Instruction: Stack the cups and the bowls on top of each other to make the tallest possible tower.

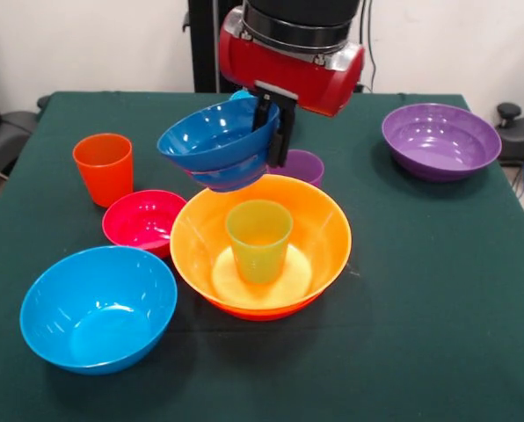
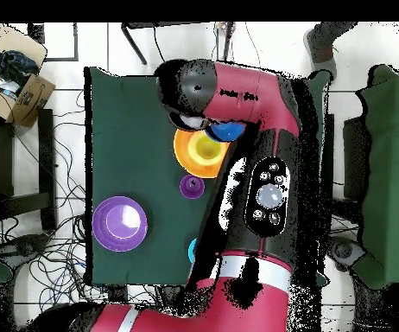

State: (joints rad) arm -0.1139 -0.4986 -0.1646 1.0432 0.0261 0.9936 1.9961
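Gripper [image 1: 273, 132]: clamped on the dark blue bowl's [image 1: 214, 136] rim, bowl tilted, held above the table.
Yellow-orange bowl [image 1: 319, 237]: table centre, lime green cup [image 1: 258, 239] upright inside.
Purple bowl [image 1: 440, 141]: well apart.

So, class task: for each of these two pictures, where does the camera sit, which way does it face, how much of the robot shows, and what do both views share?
Front view: across the table from the robot, facing its pedestal; shows the red arm's end and the claw shut on a dark blue bowl.
Overhead view: above the table, looking straight down, robot's base at the bottom; the arm covers much of the table.
Shared: the yellow-orange bowl with the lime green cup inside, and the purple bowl.
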